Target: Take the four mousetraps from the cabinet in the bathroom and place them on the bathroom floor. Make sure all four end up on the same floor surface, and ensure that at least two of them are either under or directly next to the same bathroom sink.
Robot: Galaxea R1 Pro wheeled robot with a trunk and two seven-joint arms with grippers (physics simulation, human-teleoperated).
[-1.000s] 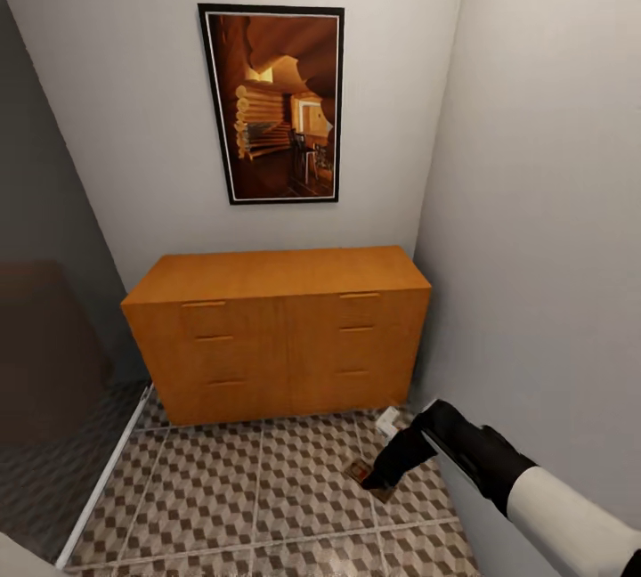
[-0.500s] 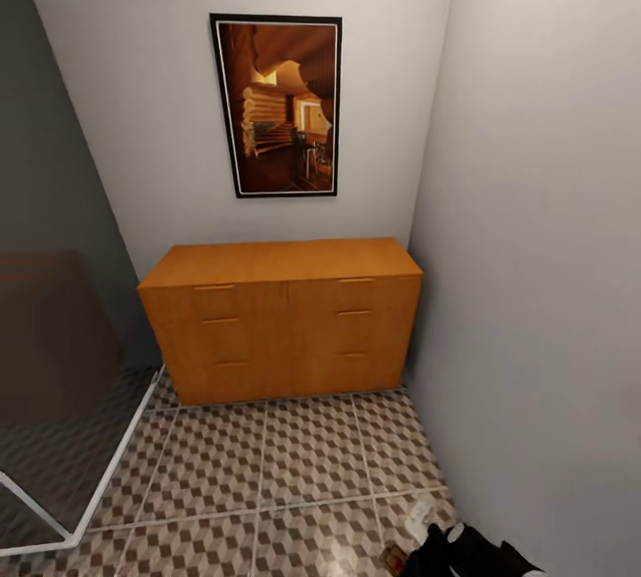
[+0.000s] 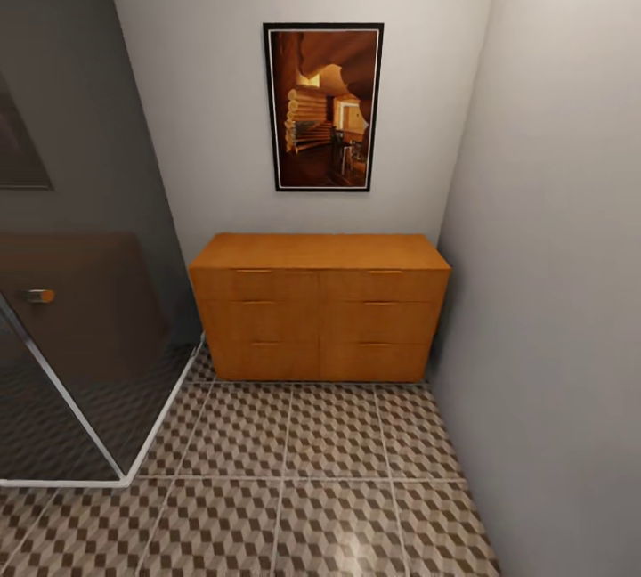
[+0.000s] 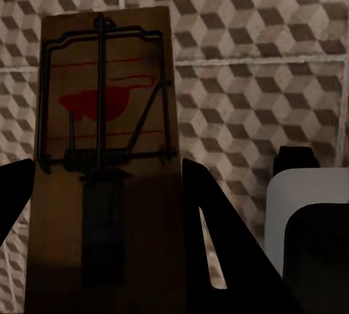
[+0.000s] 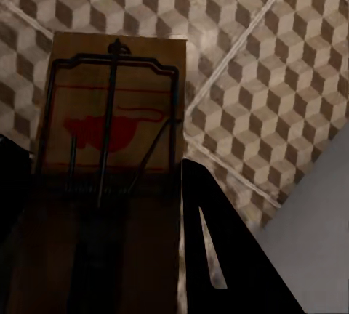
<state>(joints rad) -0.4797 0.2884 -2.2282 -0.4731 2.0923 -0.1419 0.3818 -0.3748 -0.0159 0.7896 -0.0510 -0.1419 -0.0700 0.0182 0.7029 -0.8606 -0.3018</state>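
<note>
Each gripper, left (image 4: 102,234) and right (image 5: 102,241), pinches a mousetrap (image 4: 102,110) (image 5: 113,110); carry level, set gently beside the sink.

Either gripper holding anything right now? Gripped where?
Both. The left gripper holds a mousetrap by its near end, between the fingers. The right gripper holds another mousetrap the same way, above the bathroom floor.

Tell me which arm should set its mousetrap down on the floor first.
Either; I see no clear edge. The left fingers hold a mousetrap above the tiled bathroom floor, and the right fingers hold another mousetrap likewise.
</note>
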